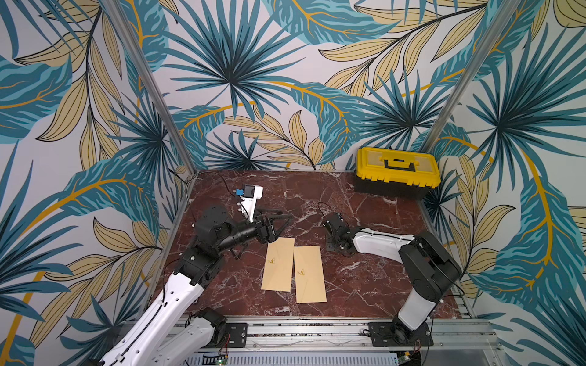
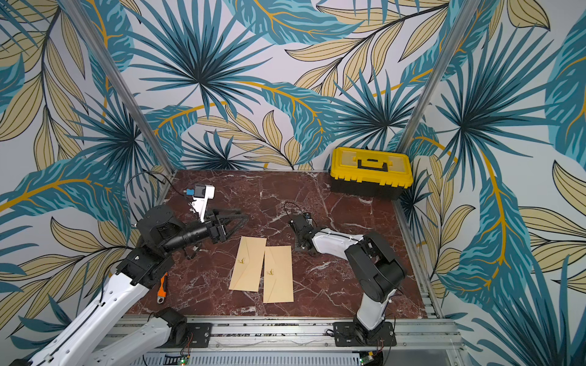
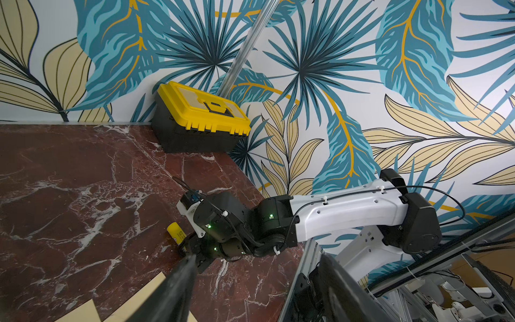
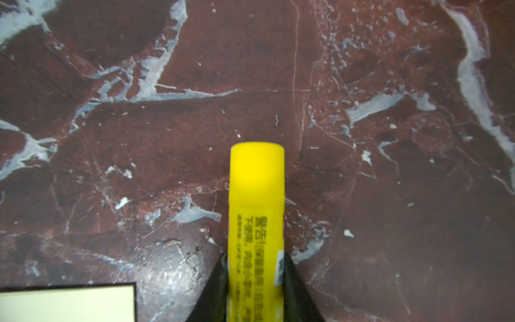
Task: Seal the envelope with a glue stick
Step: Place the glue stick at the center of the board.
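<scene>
Glue stick [image 4: 256, 223] sits in the right gripper [image 4: 255, 281], jaws clamped on the labelled lower barrel. The capped end sticks out free ahead of the fingers. The cap is on and no white tip shows, so no glue can go down yet. Gripping the barrel that low leaves the cap exposed.

The left wrist view shows the stick [image 3: 176, 231] low over the marble table [image 1: 364, 285]; whether it touches, I can't tell.

Left gripper [image 1: 280, 218] has jaws spread and empty, just past the far end of the left envelope [image 1: 279, 266]. It faces the right arm but is idle, high over the table.

A second envelope [image 1: 310, 274] lies just beside the first. Both are flat with flaps down, near the right gripper but not under it.

Containers: the yellow-lidded toolbox [image 1: 398, 172] is in the far right corner with its lid shut and contents hidden. It is well apart from the work, so likely irrelevant.

An orange-handled tool [image 2: 162, 286] lies under the left arm, type unclear.
</scene>
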Controlling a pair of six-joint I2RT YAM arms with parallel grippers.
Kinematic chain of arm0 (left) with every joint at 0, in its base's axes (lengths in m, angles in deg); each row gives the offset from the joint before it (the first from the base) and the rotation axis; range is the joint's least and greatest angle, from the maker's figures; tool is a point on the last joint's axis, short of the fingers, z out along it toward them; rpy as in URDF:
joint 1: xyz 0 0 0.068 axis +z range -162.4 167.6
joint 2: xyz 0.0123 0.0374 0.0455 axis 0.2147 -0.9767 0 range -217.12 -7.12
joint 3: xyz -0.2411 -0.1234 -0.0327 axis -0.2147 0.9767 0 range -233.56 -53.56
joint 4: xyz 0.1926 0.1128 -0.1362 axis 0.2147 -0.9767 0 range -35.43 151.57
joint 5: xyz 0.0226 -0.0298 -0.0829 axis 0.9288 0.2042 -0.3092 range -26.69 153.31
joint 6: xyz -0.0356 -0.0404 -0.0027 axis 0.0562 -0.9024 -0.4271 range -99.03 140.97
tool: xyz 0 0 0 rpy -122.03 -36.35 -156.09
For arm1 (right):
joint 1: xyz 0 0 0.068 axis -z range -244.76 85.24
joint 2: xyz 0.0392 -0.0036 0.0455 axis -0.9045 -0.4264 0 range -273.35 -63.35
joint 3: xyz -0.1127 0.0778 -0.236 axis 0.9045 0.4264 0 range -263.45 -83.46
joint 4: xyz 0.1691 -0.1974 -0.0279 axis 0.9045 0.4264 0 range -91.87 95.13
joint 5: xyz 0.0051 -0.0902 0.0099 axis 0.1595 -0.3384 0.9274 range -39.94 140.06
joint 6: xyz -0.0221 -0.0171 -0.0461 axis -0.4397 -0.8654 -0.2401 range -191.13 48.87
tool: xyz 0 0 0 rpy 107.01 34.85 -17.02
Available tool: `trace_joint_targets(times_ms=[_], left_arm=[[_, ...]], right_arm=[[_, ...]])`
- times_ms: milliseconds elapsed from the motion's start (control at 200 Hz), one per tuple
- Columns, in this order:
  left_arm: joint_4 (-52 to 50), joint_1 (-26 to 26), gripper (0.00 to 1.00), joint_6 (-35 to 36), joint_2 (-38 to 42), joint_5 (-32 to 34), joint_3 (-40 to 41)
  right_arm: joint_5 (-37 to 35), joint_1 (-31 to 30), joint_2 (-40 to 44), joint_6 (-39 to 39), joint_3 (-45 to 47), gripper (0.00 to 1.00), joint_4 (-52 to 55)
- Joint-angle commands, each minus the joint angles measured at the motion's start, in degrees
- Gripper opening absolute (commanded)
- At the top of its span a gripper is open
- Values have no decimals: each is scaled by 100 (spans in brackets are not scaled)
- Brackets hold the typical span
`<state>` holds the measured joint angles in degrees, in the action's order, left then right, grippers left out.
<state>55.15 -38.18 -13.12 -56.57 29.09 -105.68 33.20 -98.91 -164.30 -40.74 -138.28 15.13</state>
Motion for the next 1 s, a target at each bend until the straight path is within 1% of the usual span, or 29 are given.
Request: trace_joint_targets(times_ms=[0,105,220,341,456,656,851,931,997], left_arm=[[0,39,73,7,72,69,25],[4,45,73,16,72,73,23],[-42,38,73,46,68,113,20],[-126,45,74,69,48,144,25],[-153,55,74,64,10,118,8],[-200,64,74,104,10,147,10],[-216,83,74,104,-5,175,11],[-422,98,75,192,-14,437,-4],[-733,103,77,346,-28,929,-24]], right_arm=[[668,-28,-483,37,359,13,1262],[664,-23,-414,32,316,18,1328],[628,-22,-293,26,249,26,1404],[627,-21,-125,11,186,37,1431],[625,-29,7,6,116,44,1465],[557,-24,223,-16,-13,47,1644],[553,-4,613,-87,-130,49,1884],[507,31,892,-127,-168,50,1999],[460,120,1182,-202,-177,51,2030]])
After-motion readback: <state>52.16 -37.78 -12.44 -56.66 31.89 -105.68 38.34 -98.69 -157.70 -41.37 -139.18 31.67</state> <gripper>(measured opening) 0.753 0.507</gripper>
